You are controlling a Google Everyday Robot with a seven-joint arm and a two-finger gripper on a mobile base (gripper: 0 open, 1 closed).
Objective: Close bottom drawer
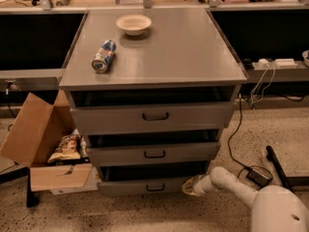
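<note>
Gripper sits low at the right end of the bottom drawer front; its grasp cannot be told. Slightly pulled out, the drawer looks like rigid metal. It likely needs no grip, only a flat push near the handle.

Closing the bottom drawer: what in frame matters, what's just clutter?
Job:
- bottom drawer, slightly open
- gripper, by the right end of its front

Lying about:
- bowl and can on the cabinet top
- cardboard box with chip bag, left of the cabinet
- top drawer, middle drawer
</note>
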